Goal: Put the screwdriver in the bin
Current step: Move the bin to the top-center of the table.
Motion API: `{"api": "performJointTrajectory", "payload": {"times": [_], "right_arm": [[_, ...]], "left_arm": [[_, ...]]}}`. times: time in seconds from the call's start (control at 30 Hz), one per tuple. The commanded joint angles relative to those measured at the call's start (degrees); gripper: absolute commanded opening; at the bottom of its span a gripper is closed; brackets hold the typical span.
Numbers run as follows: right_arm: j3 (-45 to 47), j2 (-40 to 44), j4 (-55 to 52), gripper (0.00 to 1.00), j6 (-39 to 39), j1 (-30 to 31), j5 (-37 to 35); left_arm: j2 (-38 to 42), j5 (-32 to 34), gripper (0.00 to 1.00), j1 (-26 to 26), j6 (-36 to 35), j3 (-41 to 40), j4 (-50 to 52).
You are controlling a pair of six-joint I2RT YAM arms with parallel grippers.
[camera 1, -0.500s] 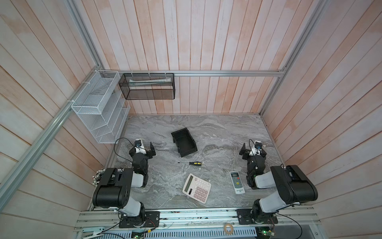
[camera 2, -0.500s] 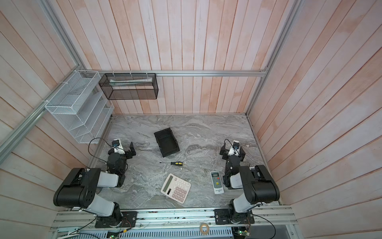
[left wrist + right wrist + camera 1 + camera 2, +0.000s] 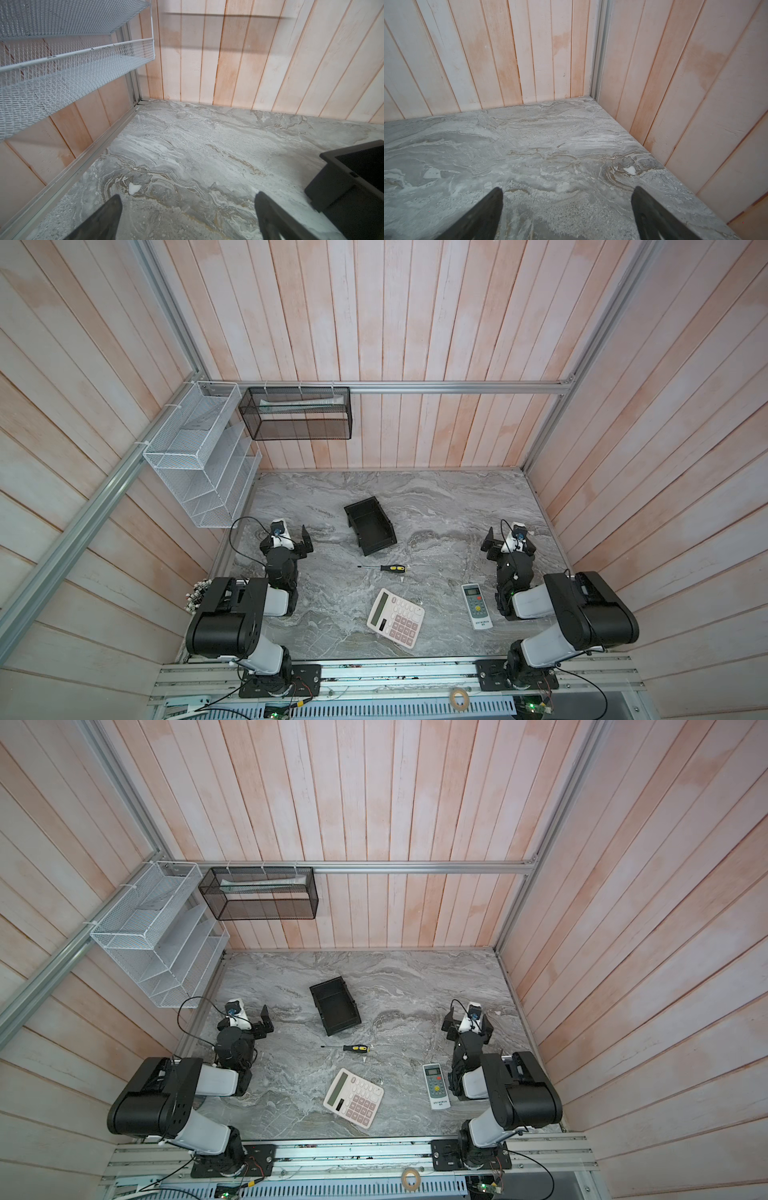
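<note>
Found screwdriver (image 3: 383, 568) lying flat on surface (image 3: 449, 506), near bin (image 3: 371, 526) but apart from it, calculator (image 3: 396, 617) on its other side. Judged light, rigid, apt to roll, with a slick thin shaft. Best to pinch across the black-and-yellow handle. Saw left end effector (image 3: 187, 218) and right end effector (image 3: 566, 216) both spread wide, empty, well apart from it.

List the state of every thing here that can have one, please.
bin: upright, empty
screwdriver: lying flat on the table, outside the bin, untouched
calculator: face up
remote: face up
left gripper: open, empty
right gripper: open, empty
</note>
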State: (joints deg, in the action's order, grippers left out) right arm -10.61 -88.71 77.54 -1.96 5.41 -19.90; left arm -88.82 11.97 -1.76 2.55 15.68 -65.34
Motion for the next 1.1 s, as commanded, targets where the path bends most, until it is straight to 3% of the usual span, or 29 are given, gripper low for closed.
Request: {"api": "performJointTrajectory", "payload": {"times": [0.0,0.87,0.93,1.03,1.07], "right_arm": [[-0.75,-0.06,-0.28,0.98,-0.59,-0.31,0.39],[-0.76,-0.06,-0.33,0.98,-0.59,-0.31,0.39],[-0.65,0.02,0.00,0.98,-0.48,-0.28,0.18],[-0.97,2.68,-1.94,0.98,1.00,1.04,-1.69],[-1.78,4.29,-4.60,0.98,1.41,2.63,-5.68]], "left_arm": [[0.38,-0.98,1.00,0.36,-0.35,0.22,0.47],[0.34,-0.63,1.00,0.42,-0.44,-0.30,-0.13],[0.91,1.82,1.00,0.36,0.33,-0.84,-1.24],[3.11,1.30,1.00,-0.16,-0.43,-2.75,-2.53],[3.38,2.91,1.00,-1.72,-1.91,-3.01,-3.15]]}}
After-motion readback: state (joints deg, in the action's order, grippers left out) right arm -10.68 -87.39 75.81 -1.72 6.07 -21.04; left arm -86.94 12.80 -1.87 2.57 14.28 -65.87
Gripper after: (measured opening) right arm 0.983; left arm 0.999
